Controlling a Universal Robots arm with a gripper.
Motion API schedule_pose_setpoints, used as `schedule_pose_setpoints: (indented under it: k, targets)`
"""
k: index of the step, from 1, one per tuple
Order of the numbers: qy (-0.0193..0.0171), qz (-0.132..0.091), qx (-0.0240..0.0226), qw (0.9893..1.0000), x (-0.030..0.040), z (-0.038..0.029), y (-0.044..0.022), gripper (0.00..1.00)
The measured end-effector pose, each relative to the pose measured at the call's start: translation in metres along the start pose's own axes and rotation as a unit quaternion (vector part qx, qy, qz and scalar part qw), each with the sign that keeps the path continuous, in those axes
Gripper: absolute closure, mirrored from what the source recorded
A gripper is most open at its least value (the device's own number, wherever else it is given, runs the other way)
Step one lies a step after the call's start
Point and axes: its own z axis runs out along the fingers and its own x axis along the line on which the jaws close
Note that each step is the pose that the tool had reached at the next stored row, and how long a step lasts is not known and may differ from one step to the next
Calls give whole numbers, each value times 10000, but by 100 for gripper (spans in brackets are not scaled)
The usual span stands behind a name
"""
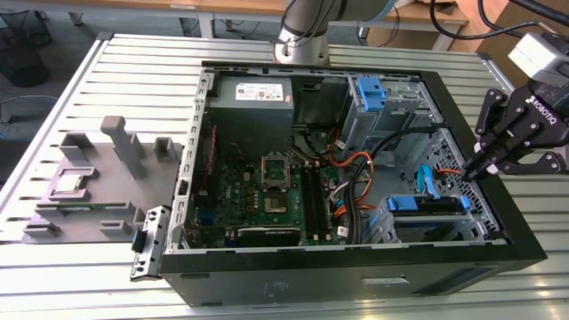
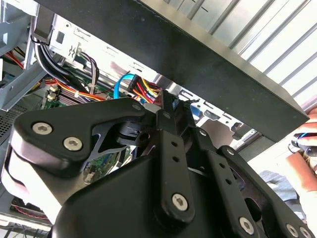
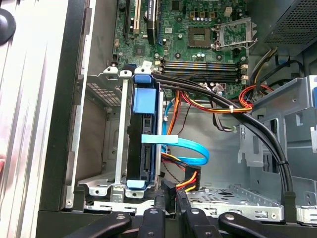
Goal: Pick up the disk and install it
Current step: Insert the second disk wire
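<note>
Grey holder tray [image 1: 89,193] sits on the slatted table [image 1: 53,87] at the exterior view's left, with a small silver chip [image 1: 73,181] resting on it. Not my concern.

Moving right: open black computer case [image 1: 356,267], green motherboard [image 1: 266,193] in the middle, power supply [image 1: 253,100] above it, orange and black cables [image 1: 351,173] running toward the drive bays.

Further right, the disk [image 1: 430,205] in its blue frame looks to be already sitting in the lower drive cage [image 1: 391,230], near the case's right wall. In the first wrist view I see it edge-on [image 3: 144,144], standing in the cage slot with a light-blue ribbon cable [image 3: 190,148] crossing just beside it and a red-yellow power plug [image 3: 190,179] near its end.

Far right: gripper [image 1: 473,175] hangs over the case's right edge, tips pointing down into the cage area, near the disk but apart from it. Fingers look drawn close together around the black power plug; in the first wrist view the tips [image 3: 168,198] sit slightly apart with the plug between them.

My read: this is the seating stage. To do it well I want any push to go straight along the slot rails, square on the blue frame, not on the cables. Snagging the ribbon or the power wires is the main risk.

A person's hand [image 2: 304,163] shows outside the case in the second wrist view, so I keep speeds low.
</note>
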Motion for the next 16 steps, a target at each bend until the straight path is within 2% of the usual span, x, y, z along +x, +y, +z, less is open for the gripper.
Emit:
schedule_pose_setpoints:
  k: [8, 16]
  targets:
    - [2, 1, 8, 10000, -1, 10, 38, 76]
    - [11, 2, 9, 10000, -2, 17, 39, 76]
